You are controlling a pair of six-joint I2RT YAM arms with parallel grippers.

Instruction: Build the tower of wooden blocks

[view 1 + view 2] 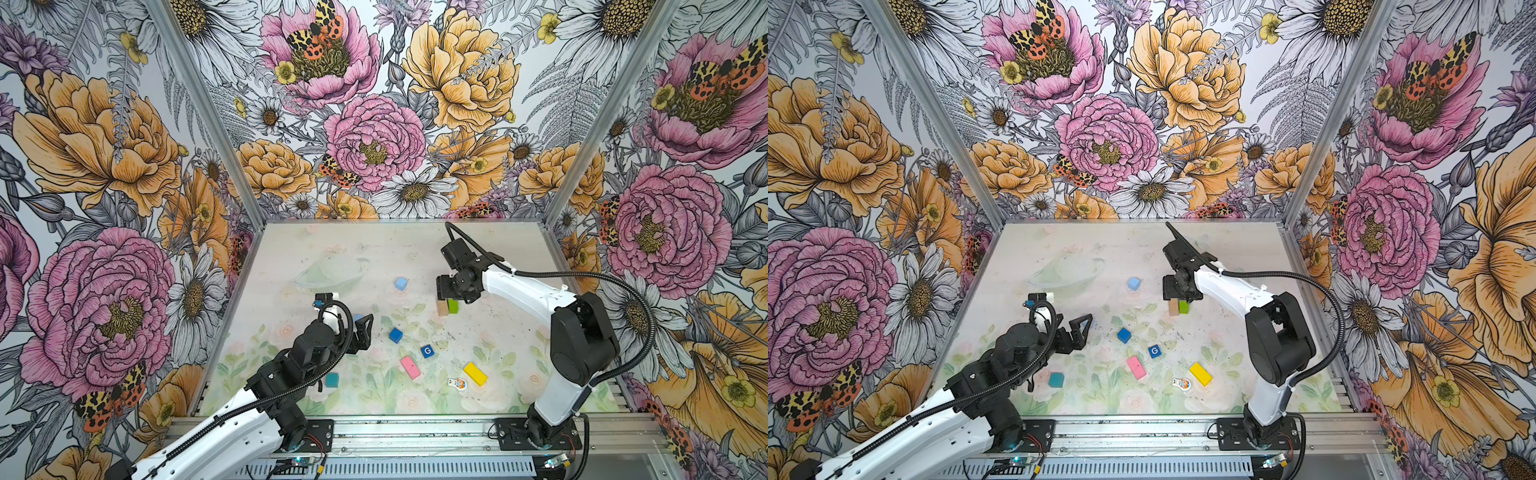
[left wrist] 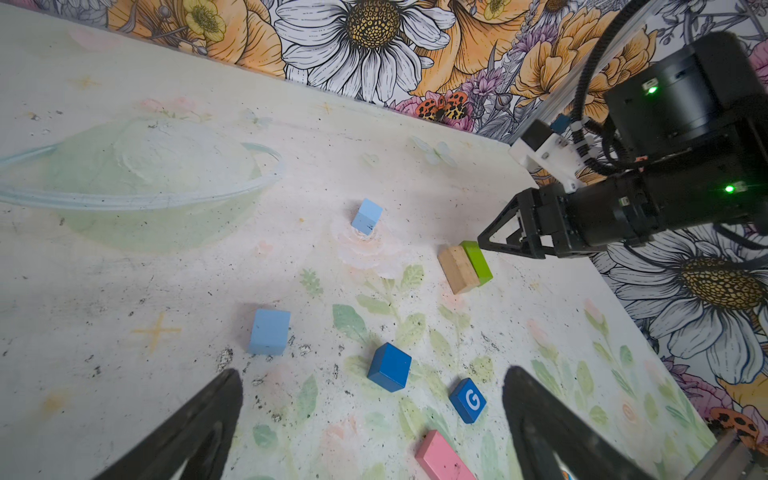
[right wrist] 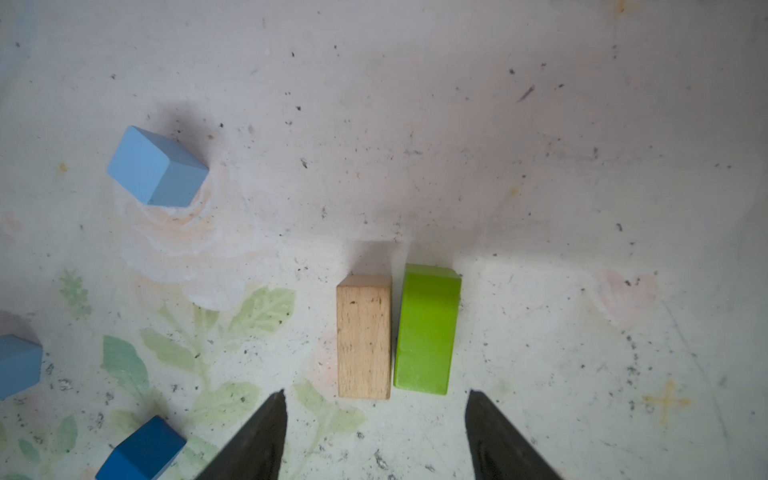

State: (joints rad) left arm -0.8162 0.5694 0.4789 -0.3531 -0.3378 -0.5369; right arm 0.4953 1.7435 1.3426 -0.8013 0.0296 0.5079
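The wood blocks lie singly on the table and none is stacked. A plain-wood oblong and a green oblong stand side by side, touching. My right gripper hangs open just above their near ends and holds nothing; in a top view it covers part of them. My left gripper is open and empty high up to the left of a dark blue cube, with the G cube, a pink oblong and a light blue cube close by. Farther off sit a second light blue cube, a yellow oblong and a teal cube.
A flat white-and-orange cartoon figure lies beside the yellow oblong. Flowered walls close the table at the back and both sides. A metal rail with both arm bases runs along the front edge.
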